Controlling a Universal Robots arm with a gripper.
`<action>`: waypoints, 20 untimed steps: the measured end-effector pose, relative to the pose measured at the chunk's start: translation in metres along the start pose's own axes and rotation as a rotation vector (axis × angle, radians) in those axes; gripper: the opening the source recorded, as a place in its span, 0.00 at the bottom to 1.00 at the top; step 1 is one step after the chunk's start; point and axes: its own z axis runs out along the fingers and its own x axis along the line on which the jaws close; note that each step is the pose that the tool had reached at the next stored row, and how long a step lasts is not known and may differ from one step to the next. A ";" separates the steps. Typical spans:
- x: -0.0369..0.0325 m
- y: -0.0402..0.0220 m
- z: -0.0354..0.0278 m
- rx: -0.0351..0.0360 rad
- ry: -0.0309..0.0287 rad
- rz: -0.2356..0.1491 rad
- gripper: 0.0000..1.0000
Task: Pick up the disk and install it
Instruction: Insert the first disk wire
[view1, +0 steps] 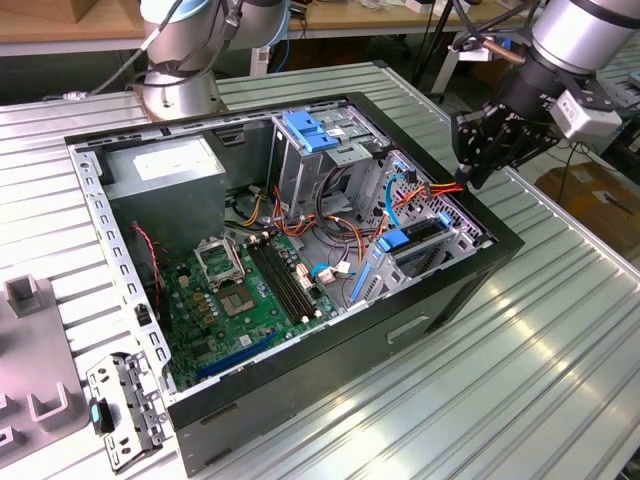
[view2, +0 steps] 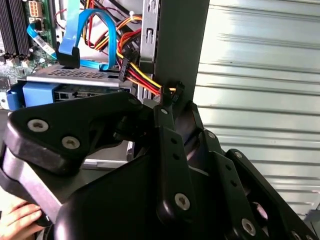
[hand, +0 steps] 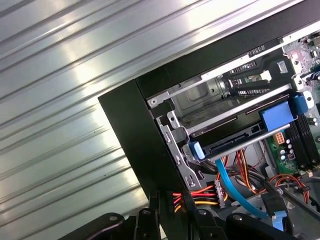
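Gripper (view1: 468, 178): narrowly parted, holding nothing, hovering over a corner of the computer case (view1: 330, 365).
Disk (hand: 235, 144): seated in the drive cage (hand: 172, 135), cables (hand: 200, 192) beside it.

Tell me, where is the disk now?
On the exterior view's right, the disk sits in the computer case's drive cage, under the blue cable, with the gripper close by.
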 end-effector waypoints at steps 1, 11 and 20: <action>0.0000 0.0001 0.0009 0.0007 0.0016 0.000 0.31; 0.0000 -0.0003 -0.0031 0.0039 0.0076 -0.001 0.16; -0.0021 0.0007 -0.0034 0.0036 0.0086 0.009 0.16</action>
